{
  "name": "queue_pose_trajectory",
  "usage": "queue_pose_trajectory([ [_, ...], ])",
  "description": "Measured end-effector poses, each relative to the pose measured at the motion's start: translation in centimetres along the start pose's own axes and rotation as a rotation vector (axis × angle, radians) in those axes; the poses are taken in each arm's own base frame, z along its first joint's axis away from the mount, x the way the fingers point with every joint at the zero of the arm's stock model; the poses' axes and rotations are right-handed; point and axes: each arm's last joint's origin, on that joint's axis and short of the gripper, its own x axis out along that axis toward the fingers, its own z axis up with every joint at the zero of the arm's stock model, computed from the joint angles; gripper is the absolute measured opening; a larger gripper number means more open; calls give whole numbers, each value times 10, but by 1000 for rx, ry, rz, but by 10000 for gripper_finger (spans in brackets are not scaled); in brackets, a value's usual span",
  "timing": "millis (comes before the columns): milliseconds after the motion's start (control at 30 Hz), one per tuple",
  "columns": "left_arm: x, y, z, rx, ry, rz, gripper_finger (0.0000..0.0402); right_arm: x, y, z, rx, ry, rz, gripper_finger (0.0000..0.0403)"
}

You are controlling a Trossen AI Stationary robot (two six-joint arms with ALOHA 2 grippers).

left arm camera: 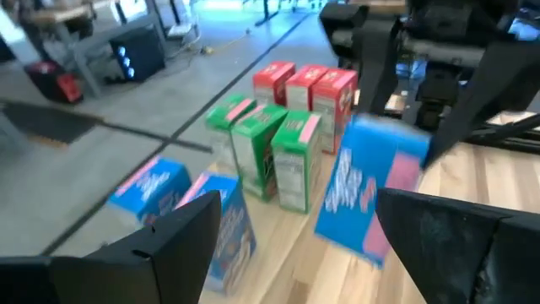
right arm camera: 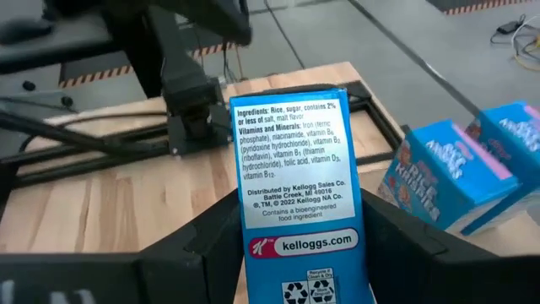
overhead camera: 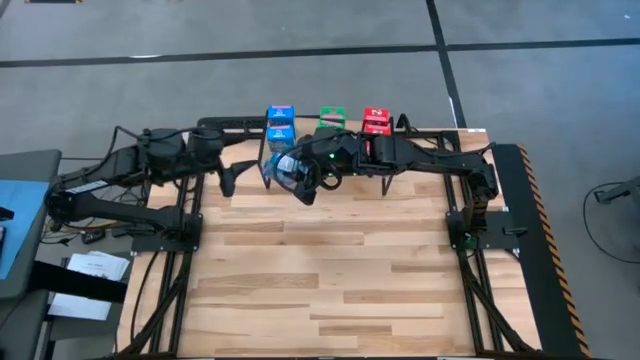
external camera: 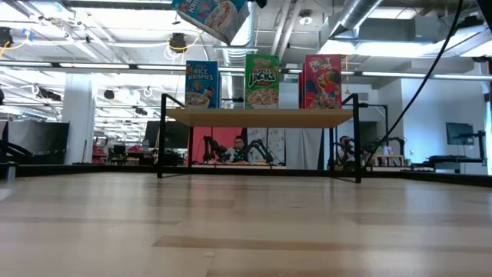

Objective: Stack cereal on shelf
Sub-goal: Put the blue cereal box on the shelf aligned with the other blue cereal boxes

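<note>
We are holding left end effector spread wide, gripping nothing, hovering just left of shelf. On shelf, left to right, boxes are standing: blue, green, red. Our right end effector is pinching another blue cereal box, hanging above shelf's left part, over bench.

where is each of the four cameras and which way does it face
high: above the table, looking straight down; both arms, shelf.
low: table height, level across the shelf; held blue cereal box at top, no gripper clear.
left wrist: past the open left gripper to boxes on the shelf.
right wrist: on the blue cereal box in the right gripper.
Shared: all four show that blue box.
</note>
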Motion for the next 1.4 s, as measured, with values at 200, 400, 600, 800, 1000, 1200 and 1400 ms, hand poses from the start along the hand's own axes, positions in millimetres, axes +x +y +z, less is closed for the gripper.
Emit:
queue_pose_trajectory([
  [200, -19, 8, -6, -73, 31, 13, 307, 0, -5, 14, 33, -139, 4, 225],
  [400, -30, 12, -7, -84, 19, 13, 307, 2, -12, 25, 45, -274, 0, 225],
  [600, -30, 12, -10, -73, 48, 6, 307, 18, -7, 14, 45, -336, 12, 222],
  [800, -30, 12, -18, -55, 127, 10, 307, 32, -3, 2, 57, -415, 34, 221],
  [1000, -31, 12, -20, -64, 142, 3, 307, 44, 0, -13, 63, -454, 41, 221],
  [1200, -37, 14, -19, -71, 124, -4, 307, 58, -4, -35, 115, -493, -36, 221],
  [1400, -36, 14, -19, -101, 122, -9, 307, 67, -6, -55, 125, -484, -79, 221],
])
